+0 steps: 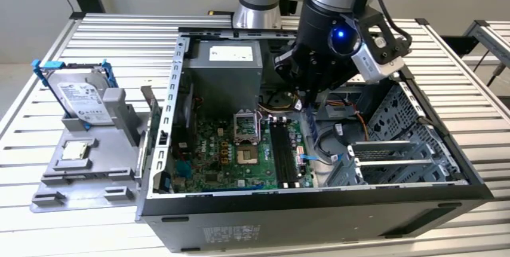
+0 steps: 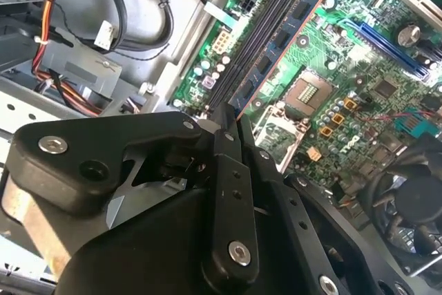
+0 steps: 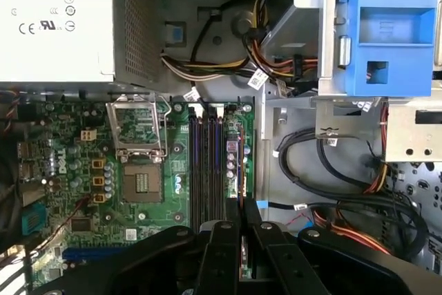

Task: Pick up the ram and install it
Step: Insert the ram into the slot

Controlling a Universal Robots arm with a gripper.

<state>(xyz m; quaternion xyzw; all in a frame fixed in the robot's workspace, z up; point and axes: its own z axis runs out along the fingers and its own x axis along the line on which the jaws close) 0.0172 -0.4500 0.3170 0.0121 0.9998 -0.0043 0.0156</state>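
My gripper (image 1: 307, 97) hangs inside the open computer case (image 1: 319, 200), over the motherboard (image 1: 231, 155). In both wrist views its black fingers (image 2: 228, 170) are shut on the ram (image 2: 280, 38). The ram is a thin blue stick with an orange edge and black chips, and it sticks out past the fingertips. In the first wrist view the ram (image 3: 241, 188) shows edge on, just beside the long black memory slots (image 3: 207, 164) on the side nearest the cables. The slots (image 1: 280, 149) run along the board next to the CPU socket (image 1: 245, 148). I cannot tell whether the ram touches the board.
A grey power supply (image 1: 227, 66) fills the back of the case. Loose cables (image 1: 335, 131) and a metal drive cage (image 1: 398, 149) lie to the exterior view's right. A blue bracket (image 3: 387, 32) sits near the cables. A hard drive (image 1: 83, 101) stands in a grey fixture (image 1: 88, 167) outside the case.
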